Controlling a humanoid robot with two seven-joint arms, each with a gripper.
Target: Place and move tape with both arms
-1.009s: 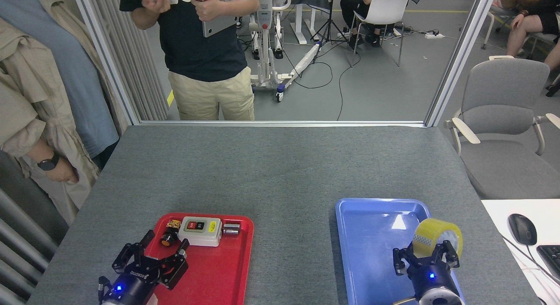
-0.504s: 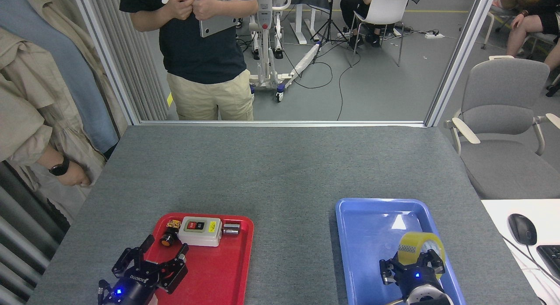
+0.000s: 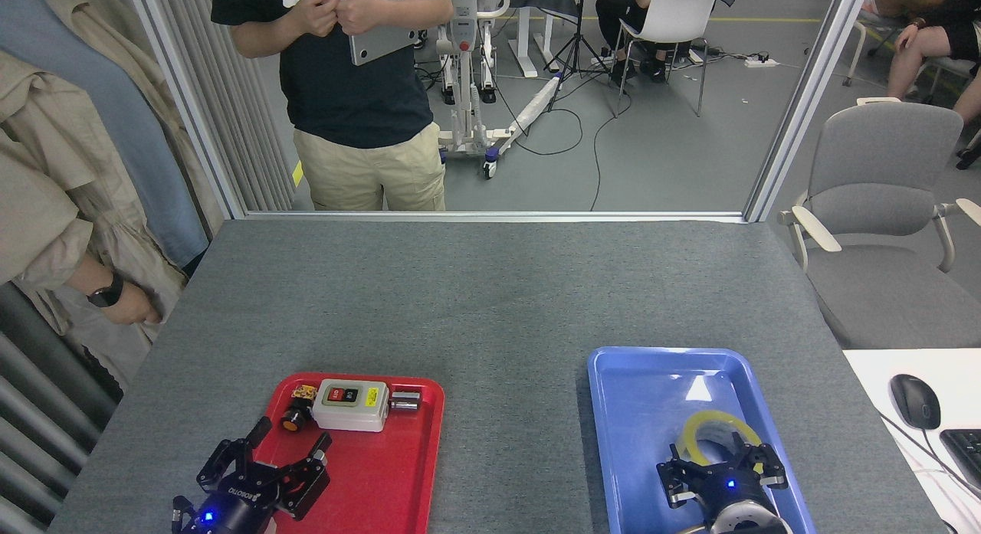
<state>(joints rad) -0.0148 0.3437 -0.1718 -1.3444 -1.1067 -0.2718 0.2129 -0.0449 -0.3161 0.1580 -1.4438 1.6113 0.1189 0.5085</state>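
**Right gripper sitting over the tape in the blue tray**

Head view: the right gripper (image 3: 720,473) is reaching down into the blue tray (image 3: 644,381), its black fingers (image 3: 674,480) spreading around the tape (image 3: 701,427). The fingers are sitting at the roll's near rim, but whether they are clamping it or merely touching it I cannot tell. The tape is lying in the tray's near half, a glossy translucent yellow ring showing beyond the gripper.

The left gripper (image 3: 264,465) is hovering at the near left corner of the red tray (image 3: 398,473), fingers spread apart and holding nothing. A white switch box (image 3: 351,404) is lying at that tray's far end. Both trays are smooth plastic with rounded corners, resting on a table (image 3: 490,289) covered in grey felt-like cloth.
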